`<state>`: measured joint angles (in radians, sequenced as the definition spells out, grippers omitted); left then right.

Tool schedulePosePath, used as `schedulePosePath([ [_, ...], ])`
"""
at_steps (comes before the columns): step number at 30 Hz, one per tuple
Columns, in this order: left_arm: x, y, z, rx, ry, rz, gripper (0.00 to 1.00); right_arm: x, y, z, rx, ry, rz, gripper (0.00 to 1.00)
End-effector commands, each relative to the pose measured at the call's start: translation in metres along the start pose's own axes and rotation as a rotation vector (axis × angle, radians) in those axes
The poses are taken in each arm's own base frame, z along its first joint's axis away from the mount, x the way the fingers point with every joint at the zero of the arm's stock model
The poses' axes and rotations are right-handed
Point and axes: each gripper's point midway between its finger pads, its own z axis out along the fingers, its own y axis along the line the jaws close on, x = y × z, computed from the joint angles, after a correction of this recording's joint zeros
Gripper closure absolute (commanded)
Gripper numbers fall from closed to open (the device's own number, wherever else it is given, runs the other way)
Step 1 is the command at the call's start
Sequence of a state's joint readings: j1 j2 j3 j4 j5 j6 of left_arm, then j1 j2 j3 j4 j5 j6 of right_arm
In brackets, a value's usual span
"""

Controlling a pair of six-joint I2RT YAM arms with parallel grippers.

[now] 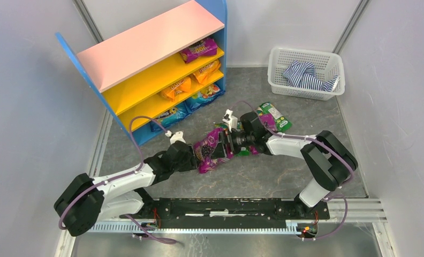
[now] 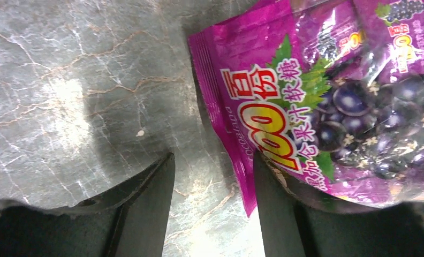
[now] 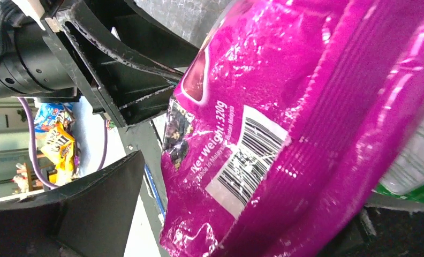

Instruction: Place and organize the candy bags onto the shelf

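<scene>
A purple grape candy bag (image 1: 212, 150) sits between my two grippers over the grey floor. My left gripper (image 1: 195, 156) is open. In the left wrist view the bag (image 2: 317, 107) lies under the right finger (image 2: 277, 214), and its sealed edge hangs in the gap, which shows bare floor. My right gripper (image 1: 230, 142) is open too. The bag's barcode side (image 3: 285, 134) fills much of the right wrist view. Green bags (image 1: 274, 115) lie behind the right gripper. The shelf (image 1: 151, 40) holds purple (image 1: 199, 51), orange (image 1: 176, 88) and blue (image 1: 204, 96) bags.
A white mesh basket (image 1: 305, 53) with a striped blue-white cloth (image 1: 306, 75) stands at the back right. White walls close in both sides. The arms' base rail (image 1: 226, 206) runs along the near edge.
</scene>
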<state>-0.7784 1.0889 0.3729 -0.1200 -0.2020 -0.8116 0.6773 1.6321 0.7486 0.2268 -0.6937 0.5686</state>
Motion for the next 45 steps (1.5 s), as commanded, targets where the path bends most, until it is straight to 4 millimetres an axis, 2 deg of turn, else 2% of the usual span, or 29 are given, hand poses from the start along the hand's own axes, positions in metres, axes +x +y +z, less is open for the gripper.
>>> schedulePosePath([
  [1, -0.014, 0.014, 0.003, -0.081, -0.063, 0.023, 0.37, -0.028, -0.003, -0.016, -0.057, -0.055, -0.033, 0.02],
  [3, -0.014, 0.016, 0.003, -0.089, -0.06, 0.027, 0.37, -0.037, -0.003, -0.013, -0.056, -0.044, -0.073, 0.02],
  [6, -0.014, 0.016, 0.006, -0.093, -0.058, 0.027, 0.37, -0.028, 0.0, 0.001, -0.093, 0.028, -0.048, 0.02],
  [10, -0.015, 0.017, 0.007, -0.098, -0.062, 0.024, 0.37, -0.016, 0.001, 0.01, -0.087, 0.052, -0.01, 0.02],
  [14, -0.019, 0.012, 0.005, -0.088, -0.064, 0.032, 0.37, -0.012, 0.006, 0.018, -0.085, -0.002, 0.061, 0.15],
  [17, -0.03, 0.008, 0.0, -0.103, -0.08, 0.039, 0.3, -0.005, 0.005, 0.024, -0.057, -0.033, 0.164, 0.41],
  [19, -0.039, 0.008, -0.008, -0.125, -0.093, 0.04, 0.25, -0.007, 0.008, 0.022, -0.072, -0.088, 0.215, 0.45],
  [22, -0.05, -0.001, -0.029, -0.089, -0.102, 0.023, 0.18, -0.011, 0.011, 0.016, -0.079, -0.159, 0.256, 0.55],
  [24, -0.065, -0.016, -0.053, -0.016, -0.138, 0.002, 0.14, -0.014, 0.012, 0.014, -0.069, -0.187, 0.266, 0.62],
  [28, -0.099, -0.031, -0.105, 0.06, -0.244, -0.007, 0.06, -0.026, 0.019, 0.006, -0.071, -0.264, 0.284, 0.67],
  [31, -0.121, -0.032, -0.147, 0.088, -0.331, 0.007, 0.01, -0.035, 0.027, 0.002, -0.076, -0.307, 0.286, 0.7],
  [35, -0.139, -0.023, -0.192, 0.093, -0.43, 0.018, 0.0, -0.047, 0.04, -0.005, -0.091, -0.357, 0.278, 0.72],
  [41, -0.144, -0.002, -0.224, 0.06, -0.494, 0.023, 0.0, -0.068, 0.069, -0.021, -0.174, -0.449, 0.28, 0.74],
  [45, -0.14, 0.002, -0.241, 0.118, -0.53, -0.016, 0.0, -0.101, 0.1, -0.03, -0.231, -0.524, 0.244, 0.75],
])
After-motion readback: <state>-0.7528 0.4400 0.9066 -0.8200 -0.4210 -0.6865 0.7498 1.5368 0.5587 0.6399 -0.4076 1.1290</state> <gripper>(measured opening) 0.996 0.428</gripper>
